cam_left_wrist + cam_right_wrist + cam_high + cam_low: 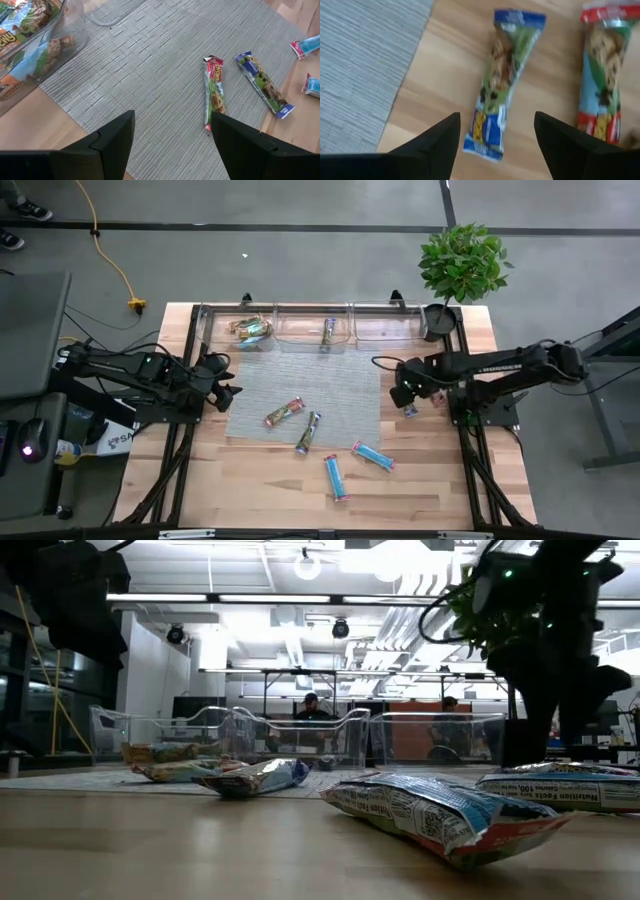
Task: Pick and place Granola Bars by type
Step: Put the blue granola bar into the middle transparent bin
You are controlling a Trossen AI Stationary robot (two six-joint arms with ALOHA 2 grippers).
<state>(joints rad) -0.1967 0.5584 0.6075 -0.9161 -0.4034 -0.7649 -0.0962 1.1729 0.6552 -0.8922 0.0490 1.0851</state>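
My left gripper [226,394] is open and empty over the left edge of the grey mat [330,380]; in its wrist view [172,135] a red-ended tan-green bar [215,90] and a blue-ended green bar [262,82] lie flat ahead. My right gripper [405,394] is open above bare wood right of the mat. Its wrist view [495,145] shows a blue-ended green bar [497,112] lying flat ahead between the fingers, untouched, and a red-ended bar [602,75] beside it. Two light blue bars [372,455] [336,477] lie on the wood near the front.
Three clear bins stand along the far edge: the left one [250,330] holds several bars, the middle one [328,332] holds one, and the right one [385,325] shows none. A potted plant [460,265] stands at the far right corner. People sit in the room behind.
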